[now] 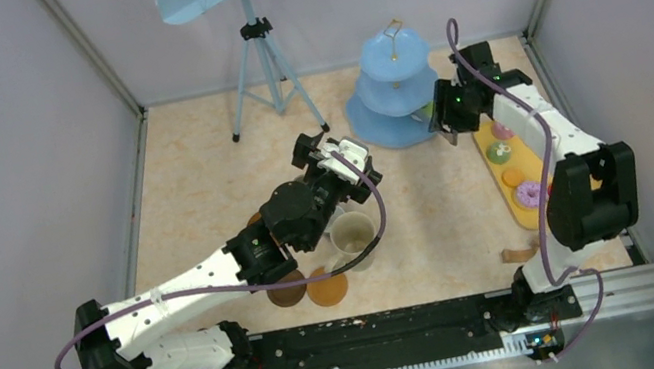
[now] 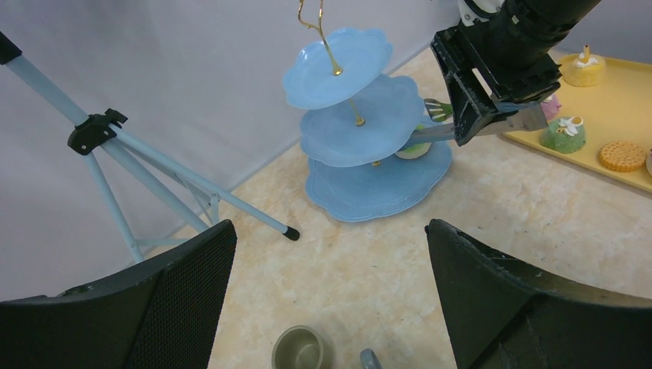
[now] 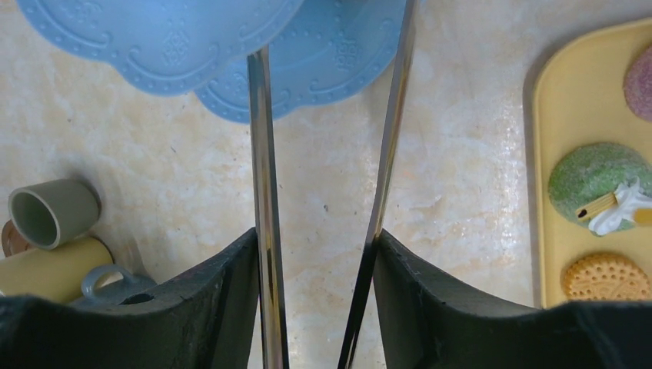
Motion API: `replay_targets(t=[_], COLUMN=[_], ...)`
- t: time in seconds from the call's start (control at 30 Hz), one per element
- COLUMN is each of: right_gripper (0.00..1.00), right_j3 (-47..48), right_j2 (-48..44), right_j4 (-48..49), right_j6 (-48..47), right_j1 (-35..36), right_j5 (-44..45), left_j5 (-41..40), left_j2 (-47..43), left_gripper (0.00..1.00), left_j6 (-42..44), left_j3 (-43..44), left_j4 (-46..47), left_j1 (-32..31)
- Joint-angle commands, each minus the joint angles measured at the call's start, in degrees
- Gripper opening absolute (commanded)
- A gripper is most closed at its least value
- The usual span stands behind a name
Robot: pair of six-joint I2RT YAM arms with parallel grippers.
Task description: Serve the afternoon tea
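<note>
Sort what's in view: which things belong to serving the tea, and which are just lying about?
Tea service: cake stand, toy cakes, mugs, coasters.
Not the tea itself: yellow tray, metal tongs, tripod.

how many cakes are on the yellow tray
5: in a row from the far end, a yellow cake, pink one, green one, biscuit, purple doughnut. The right arm may hide more.

At the back of the table (image 1: 201, 186), cake stand (image 1: 398, 80) with a toy cake (image 2: 415, 147) on its lowest tier at the tips of tongs (image 3: 260, 154), tripod (image 1: 266, 63) to the left, tray (image 3: 553, 115) of toy cakes (image 1: 498, 152) to the right; nearer the front, mugs (image 1: 352, 236) clustered, coasters (image 1: 327, 289) just before them.
</note>
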Motion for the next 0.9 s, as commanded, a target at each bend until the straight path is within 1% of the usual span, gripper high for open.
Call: replay_targets(t=[0.0, 0.1, 0.23, 0.3, 0.47, 0.57, 0.6, 0.7, 0.77, 0.87], right_gripper=[0.51, 0.49, 0.48, 0.44, 0.43, 0.43, 0.43, 0.43, 0.43, 0.43], right_j3=[-2.2, -3.9, -7.3, -9.0, -11.0, -11.7, -12.5, -14.6, -16.4, -18.5], right_j2=[-5.8, -9.1, -15.6, -19.5, -28.7, -34.6, -36.4, -42.0, -45.2, -47.7], right_j4=[-2.4, -5.6, -10.7, -13.5, -23.4, -28.3, -29.3, -32.0, -32.6, -32.7], right_j6=[-0.3, -0.3, -0.6, -0.4, 3.6, 9.4, 11.1, 15.1, 14.9, 12.8], right_j1=[0.3, 0.3, 0.4, 0.3, 0.2, -1.2, -2.1, -7.7, -13.5, -21.3], right_j5=[-0.2, 0.3, 3.2, 5.0, 13.5, 18.4, 18.9, 19.1, 17.3, 13.9], left_j5=[0.6, 0.7, 0.9, 1.1, 1.2, 1.2, 1.2, 1.0, 0.4, -1.1], left_j2=[-0.4, -0.2, 0.0, 0.3, 0.8, 0.6, 0.6, 0.5, 0.3, -0.3], left_gripper=[0.99, 0.99, 0.99, 0.99, 0.99, 0.99, 0.99, 0.99, 0.99, 0.99], left_j6=[-0.8, -0.9, -1.1, -1.3, -1.4, -1.4, -1.4, -1.1, -0.1, 2.1], left_j3=[1.9, 2.0, 1.8, 1.8, 1.7, 1.6, 1.6, 1.3, 0.9, -0.2], left_j4=[1.4, 1.3, 1.2, 1.2, 1.2, 1.3, 1.4, 1.8, 2.5, 4.5], left_j1=[0.2, 0.1, 0.2, 0.1, 0.2, 0.2, 0.1, -0.2, -0.7, -2.5])
